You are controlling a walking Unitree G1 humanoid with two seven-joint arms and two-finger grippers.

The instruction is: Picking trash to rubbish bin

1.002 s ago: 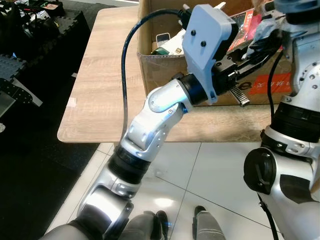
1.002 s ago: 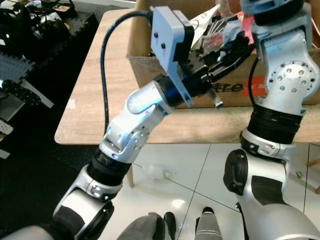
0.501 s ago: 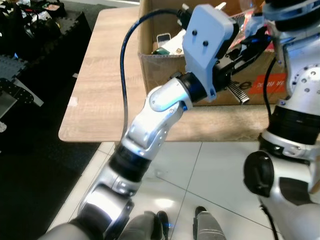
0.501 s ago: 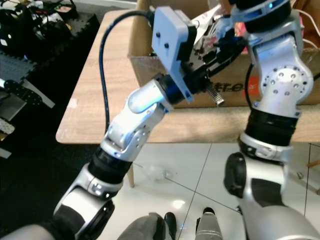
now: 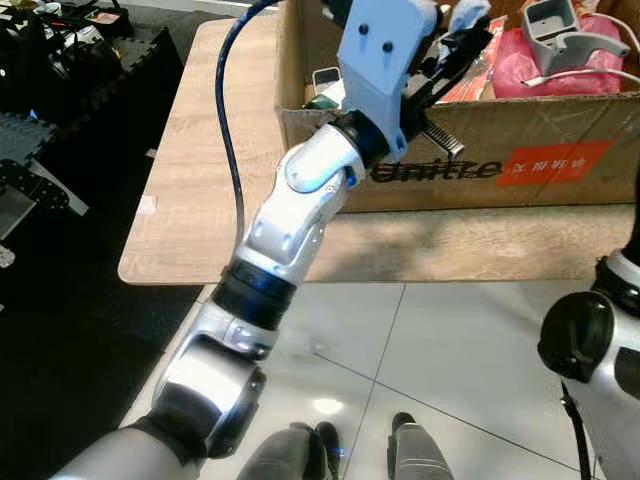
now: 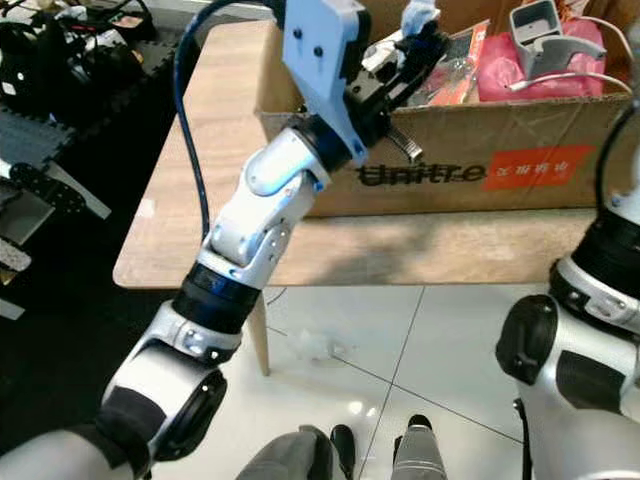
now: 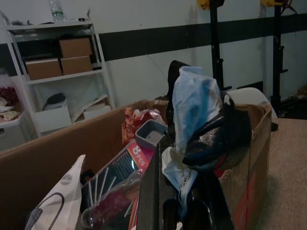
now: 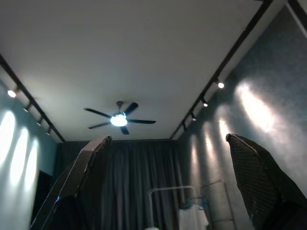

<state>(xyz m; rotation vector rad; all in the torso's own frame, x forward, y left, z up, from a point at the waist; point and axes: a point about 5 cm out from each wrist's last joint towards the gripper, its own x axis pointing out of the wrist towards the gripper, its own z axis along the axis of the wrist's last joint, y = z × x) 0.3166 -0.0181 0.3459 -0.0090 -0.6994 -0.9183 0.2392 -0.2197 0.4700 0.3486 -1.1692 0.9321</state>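
Pale-blue crumpled tissue (image 7: 194, 108) is clamped in the left gripper (image 6: 418, 38), now raised over the brown cardboard box (image 5: 480, 140) on the wooden table (image 5: 200, 170). The right gripper (image 8: 168, 187), withdrawn since, spreads toward a ceiling fan (image 8: 119, 120).

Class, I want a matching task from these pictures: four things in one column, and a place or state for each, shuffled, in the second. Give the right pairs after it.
Things
1. left pincer
2. right pincer
3. cardboard box
4. crumpled white scrap

Places or states
A. lying on the tiled floor under the table edge
B. open, pointing up at a ceiling fan
C. shut on a blue and white wad of trash, above the box
D. standing on the wooden table, holding packets and a pink bag

Pairs: 1-C, 2-B, 3-D, 4-A
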